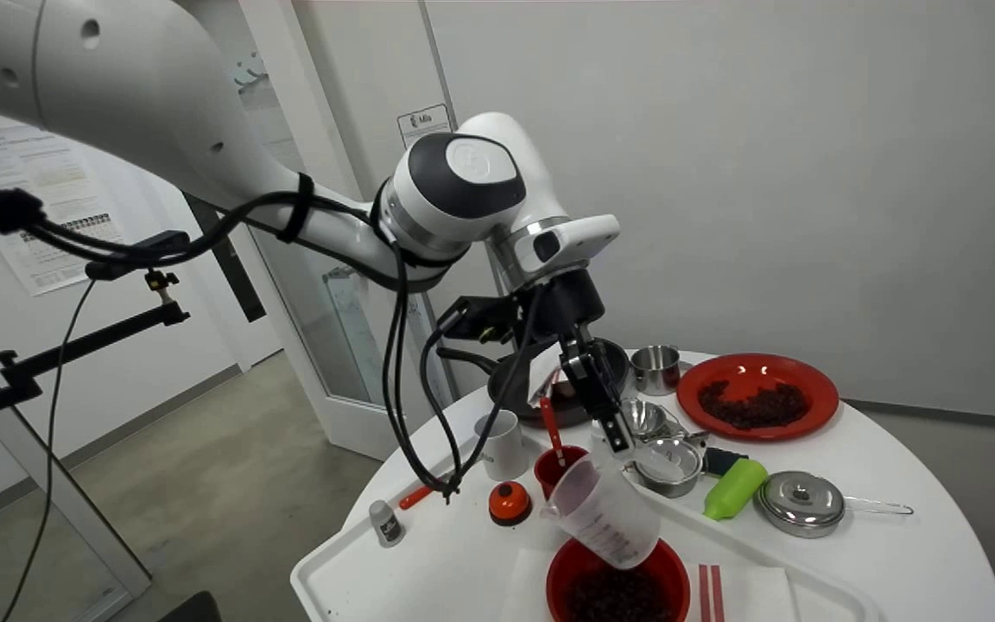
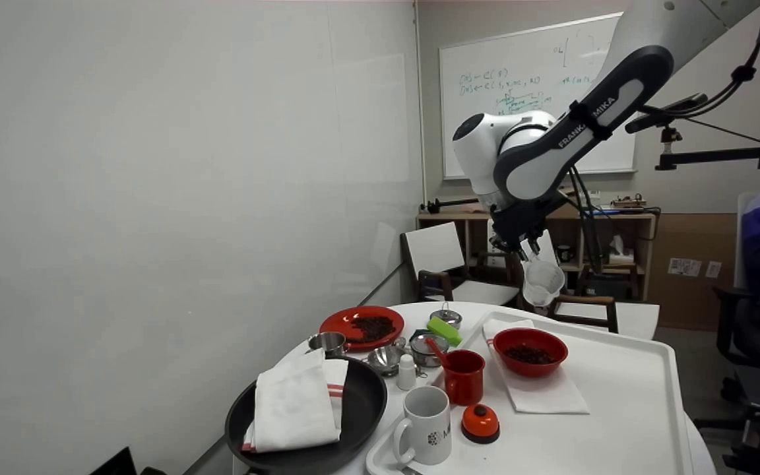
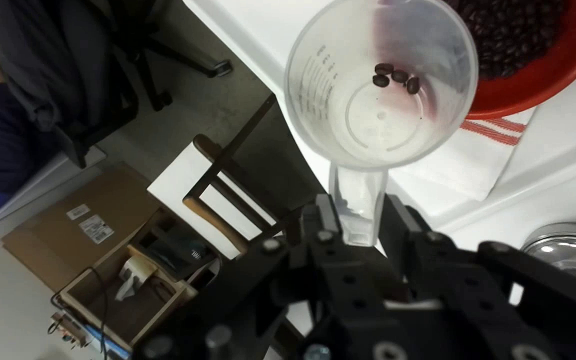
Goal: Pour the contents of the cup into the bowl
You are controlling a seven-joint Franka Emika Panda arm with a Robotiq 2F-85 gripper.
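In an exterior view, the gripper (image 1: 619,441) grasped the clear measuring cup (image 1: 608,523) by its handle. The cup was tilted, its mouth facing between ten and eleven o'clock, its base overlapping the red bowl (image 1: 560,584) from that angle. In the bowl lay dark pieces (image 1: 614,598). Around the bowl, a striped napkin (image 1: 752,593) showed at three o'clock, a lidded steel pan (image 1: 801,501) at two, a red plate (image 1: 765,366) with more dark pieces at one, a red mug (image 1: 545,479) holding a red-handled utensil (image 1: 550,425) at eleven, and an orange dome (image 1: 510,498) at ten.
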